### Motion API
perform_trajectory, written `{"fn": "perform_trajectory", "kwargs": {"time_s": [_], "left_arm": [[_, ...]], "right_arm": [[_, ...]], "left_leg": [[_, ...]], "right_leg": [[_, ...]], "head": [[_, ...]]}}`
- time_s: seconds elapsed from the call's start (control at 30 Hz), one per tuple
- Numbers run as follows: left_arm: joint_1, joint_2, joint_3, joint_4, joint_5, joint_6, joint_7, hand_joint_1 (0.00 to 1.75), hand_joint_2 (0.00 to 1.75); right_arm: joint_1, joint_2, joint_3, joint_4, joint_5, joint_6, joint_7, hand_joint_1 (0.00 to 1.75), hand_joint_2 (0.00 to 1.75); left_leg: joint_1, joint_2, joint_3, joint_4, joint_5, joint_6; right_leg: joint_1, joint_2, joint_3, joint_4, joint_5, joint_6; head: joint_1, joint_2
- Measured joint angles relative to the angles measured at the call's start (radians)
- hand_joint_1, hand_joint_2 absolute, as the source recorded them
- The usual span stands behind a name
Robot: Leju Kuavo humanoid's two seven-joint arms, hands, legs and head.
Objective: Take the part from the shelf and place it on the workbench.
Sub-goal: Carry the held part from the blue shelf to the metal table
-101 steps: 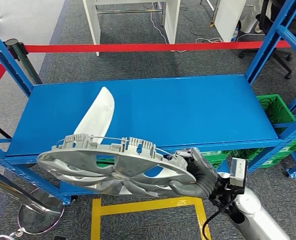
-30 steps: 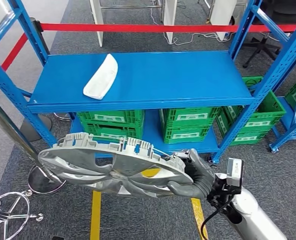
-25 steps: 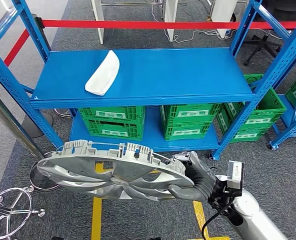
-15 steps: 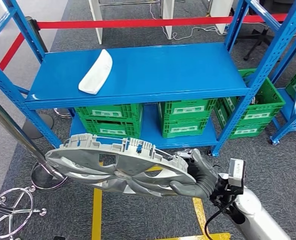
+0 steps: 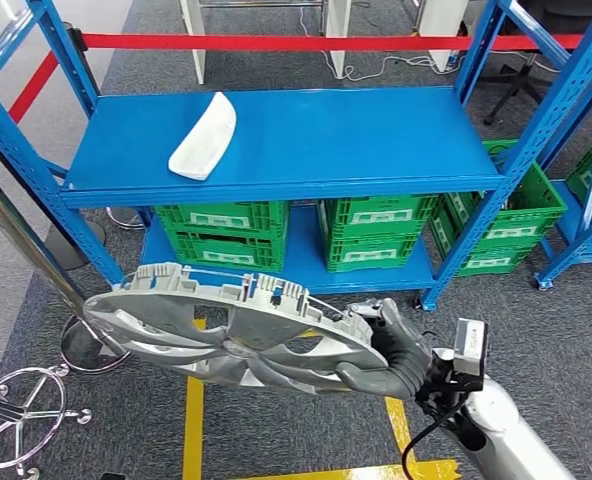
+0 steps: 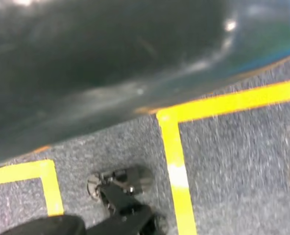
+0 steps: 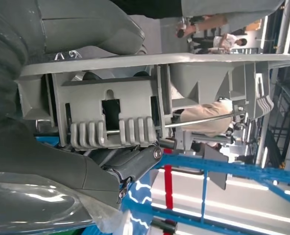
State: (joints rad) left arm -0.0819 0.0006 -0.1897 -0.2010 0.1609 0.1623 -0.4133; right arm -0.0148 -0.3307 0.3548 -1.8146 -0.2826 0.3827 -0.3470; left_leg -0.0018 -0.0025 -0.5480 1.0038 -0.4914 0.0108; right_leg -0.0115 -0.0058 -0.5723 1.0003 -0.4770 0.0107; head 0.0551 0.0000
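The right hand (image 5: 391, 350) grips the rim of the grey wheel cover (image 5: 232, 330), its fingers (image 5: 368, 378) wrapped under the edge, the part held flat over the carpet and yellow floor tape (image 5: 193, 420). The left hand's state cannot be told. Beyond, green crates (image 5: 221, 235) with unreadable white labels sit under the blue shelf (image 5: 338, 135), where a white part (image 5: 204, 135) lies.

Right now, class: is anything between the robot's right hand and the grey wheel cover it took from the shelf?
Nothing visible. The right hand already grips the rim of the wheel cover, held roughly flat in front of the blue shelf. No workbench is identifiable here.
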Motion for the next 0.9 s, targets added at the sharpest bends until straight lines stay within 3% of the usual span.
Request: {"fn": "perform_trajectory", "kwargs": {"time_s": [0.27,0.67,0.9], "left_arm": [[-0.007,-0.014,0.021,0.0,0.007,0.022,-0.013,0.0,0.0],[-0.002,-0.01,0.027,0.0,0.023,-0.142,0.027,0.0,0.0],[0.002,-0.009,0.045,0.0,0.039,-0.142,0.033,0.0,0.0]], "right_arm": [[0.005,0.0,-0.003,-0.009,0.001,-0.008,0.002,1.75,1.75],[-0.004,0.0,-0.004,-0.009,-0.001,0.005,0.004,1.75,1.75],[-0.005,0.0,-0.004,-0.007,-0.004,0.009,0.004,1.75,1.75]], "left_leg": [[-0.005,0.0,-0.005,0.001,0.005,0.009],[-0.004,0.0,-0.007,0.001,0.009,0.009],[-0.003,0.0,-0.008,0.001,0.01,0.008]], "right_leg": [[-0.005,0.001,-0.001,-0.009,0.012,0.019],[-0.004,0.001,-0.005,-0.006,0.014,0.022],[-0.004,0.001,-0.007,-0.005,0.014,0.021]], "head": [[0.0,0.0],[-0.001,0.0],[-0.001,0.0]]}}
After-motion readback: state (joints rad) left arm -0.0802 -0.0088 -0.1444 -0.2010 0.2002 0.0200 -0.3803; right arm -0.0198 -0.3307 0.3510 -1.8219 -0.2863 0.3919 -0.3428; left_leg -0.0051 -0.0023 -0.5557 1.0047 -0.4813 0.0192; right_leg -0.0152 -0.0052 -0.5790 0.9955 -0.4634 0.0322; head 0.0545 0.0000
